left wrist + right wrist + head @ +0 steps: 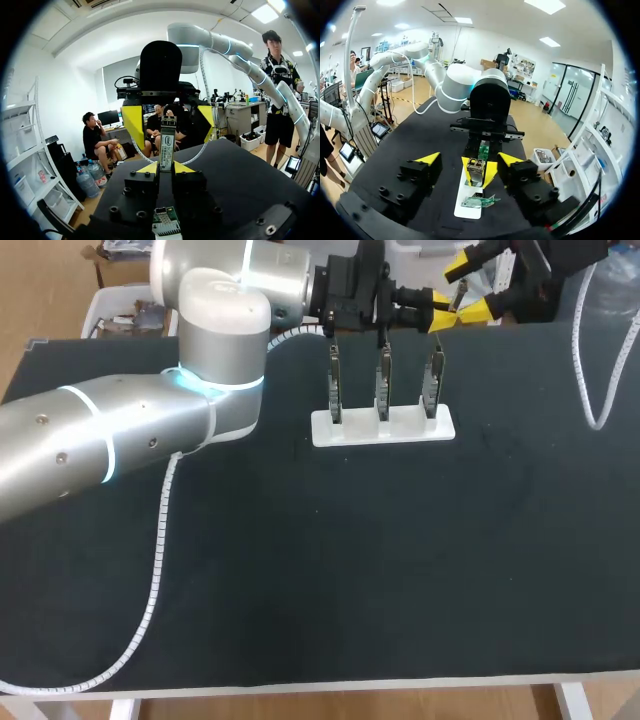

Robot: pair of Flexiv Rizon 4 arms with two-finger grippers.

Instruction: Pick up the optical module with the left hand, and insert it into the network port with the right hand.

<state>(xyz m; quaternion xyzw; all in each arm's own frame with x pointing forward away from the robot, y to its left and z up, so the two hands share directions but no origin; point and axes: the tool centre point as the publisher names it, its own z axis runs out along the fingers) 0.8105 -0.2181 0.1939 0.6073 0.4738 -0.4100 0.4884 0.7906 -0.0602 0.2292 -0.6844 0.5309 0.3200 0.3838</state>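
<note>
Left end effector [166, 169] clamps optical module [166, 145]; right end effector [168, 120] gaping, straddling its free end. Close squarely on the body before left releases.

1. Three upright circuit boards [382, 380], side by side in the white stand.
2. One white stand [355, 431] on the counter [400, 570].
3. One optical module [166, 145], held beyond the stand.
4. Two robot arms: left arm [100, 440] and right arm [240, 55].

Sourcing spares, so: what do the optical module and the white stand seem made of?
The optical module: likely metal, a silvery, faintly shiny casing with a paper-like label. The white stand: probably plastic, matte and uniformly white with blocky edges; the look leaves it open.
</note>
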